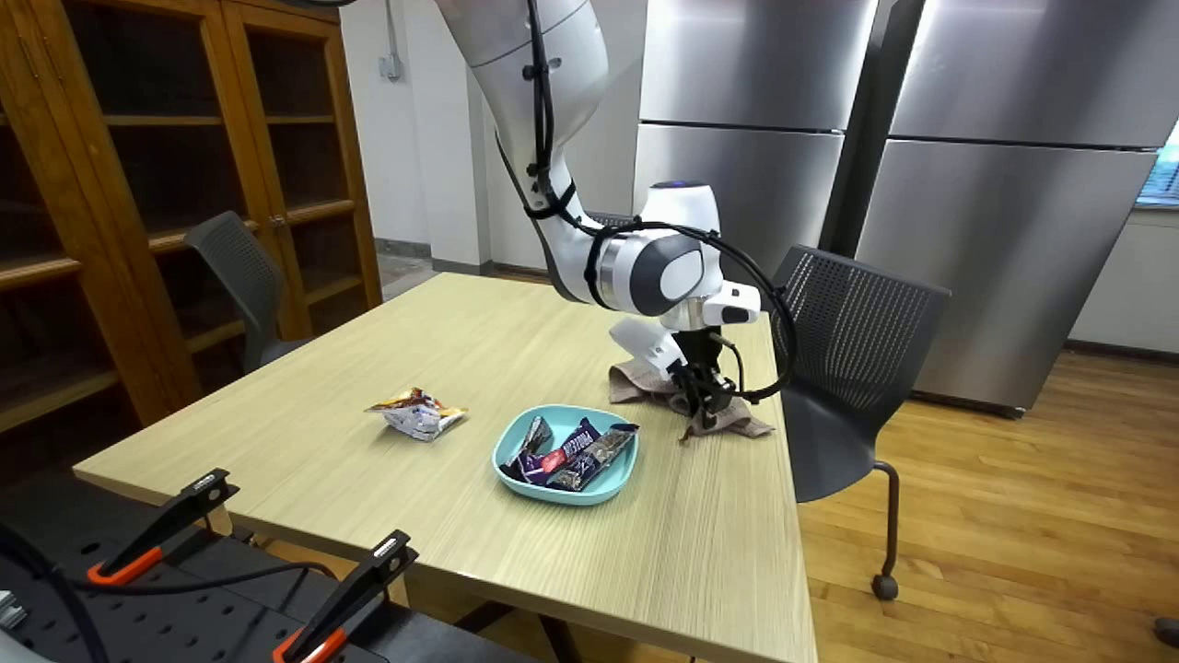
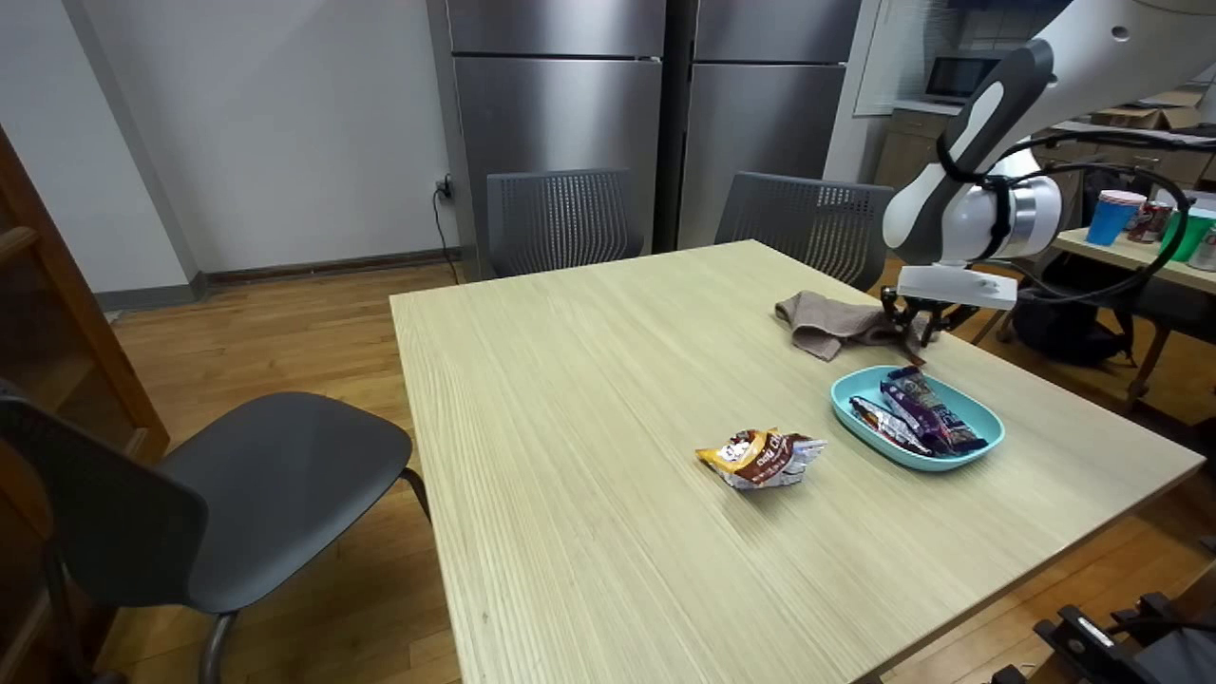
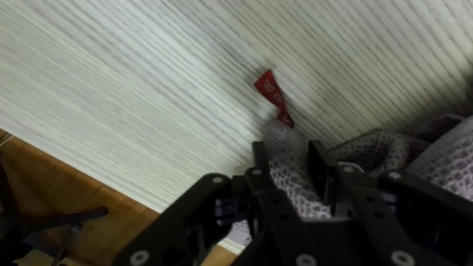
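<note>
A fold of waffle-weave towel [image 3: 292,174] runs lengthwise between the jaws, near one edge of the surface [image 3: 122,111]; we cannot tell if gripped.

We see a matt finish on the pincer [image 3: 286,147], dotted with metal screw heads [image 3: 139,257], and a rough, open-textured weave in the cloth [image 3: 447,166]. The worktop [image 2: 589,427] shows us fine, low-sheen wood grain. On it we find a dish [image 2: 969,408] of smooth plastic, glossy wrappers [image 1: 597,458] inside, and to its left a bag [image 2: 765,461] of crinkled, shiny foil. Far off, we make out refrigerators [image 1: 1022,230] in brushed metal; the floor [image 1: 976,497] is satiny wood.
</note>
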Robot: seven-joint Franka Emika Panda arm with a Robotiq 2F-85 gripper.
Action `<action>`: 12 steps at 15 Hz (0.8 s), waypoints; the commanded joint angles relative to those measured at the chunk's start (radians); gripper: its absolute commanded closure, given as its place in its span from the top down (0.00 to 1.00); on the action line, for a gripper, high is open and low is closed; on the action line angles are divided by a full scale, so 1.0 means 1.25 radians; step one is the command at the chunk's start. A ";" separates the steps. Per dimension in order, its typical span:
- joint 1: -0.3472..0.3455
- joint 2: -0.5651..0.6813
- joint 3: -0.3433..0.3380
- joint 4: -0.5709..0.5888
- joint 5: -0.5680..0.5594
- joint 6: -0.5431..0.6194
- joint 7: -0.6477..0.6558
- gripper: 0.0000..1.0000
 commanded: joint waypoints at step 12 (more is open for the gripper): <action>-0.002 -0.091 0.007 -0.055 -0.001 -0.070 0.004 0.01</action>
